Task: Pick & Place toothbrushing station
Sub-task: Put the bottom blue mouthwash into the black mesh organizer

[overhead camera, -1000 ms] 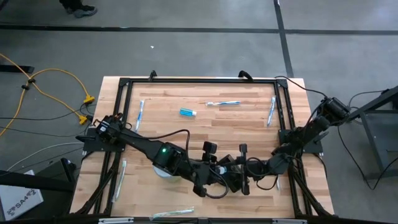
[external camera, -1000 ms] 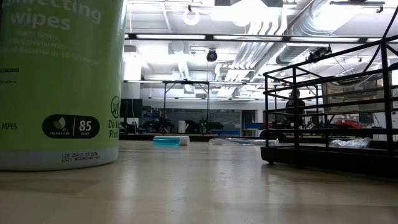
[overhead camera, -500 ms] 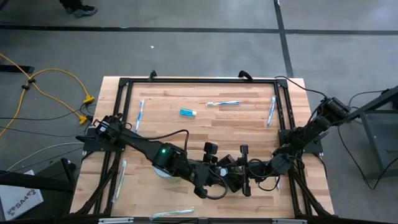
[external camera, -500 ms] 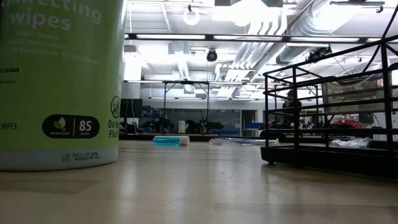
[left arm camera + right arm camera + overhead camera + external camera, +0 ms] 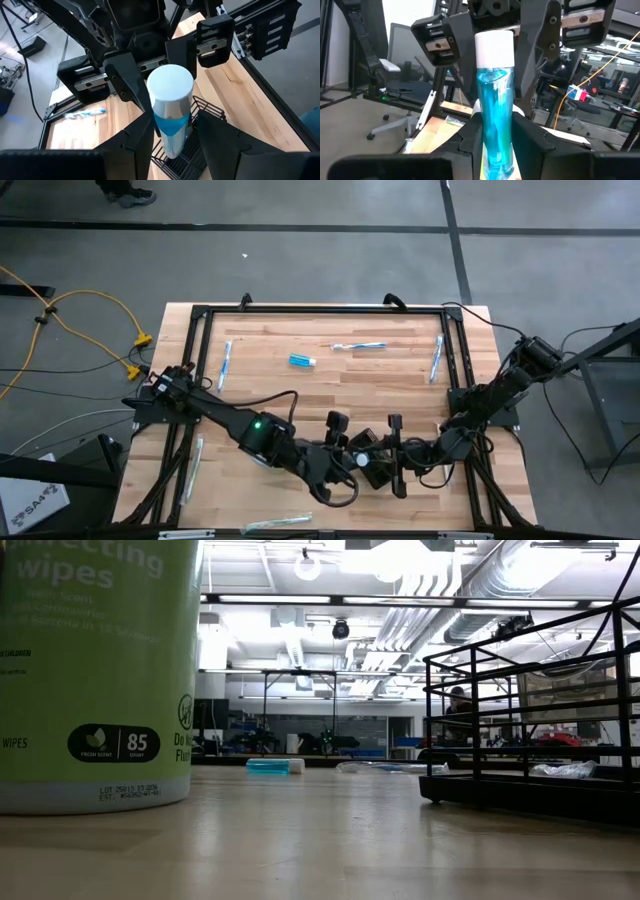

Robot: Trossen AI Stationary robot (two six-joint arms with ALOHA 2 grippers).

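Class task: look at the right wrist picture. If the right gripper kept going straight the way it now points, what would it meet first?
The blue tube with a white cap, upright between the right gripper's fingers; just beyond it, probably the left gripper, facing it.

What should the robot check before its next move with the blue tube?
1. Left fingers pressed against the blue tube: ok.
2. Right fingers pressed against the same tube: ok.
3. Tube upright, white cap on: ok.
4. Black holder right below the tube: ok.
5. Tube's bottom sitting in the holder: cannot tell, the fingers hide it.
6. Toothbrush lying away from both arms: ok.
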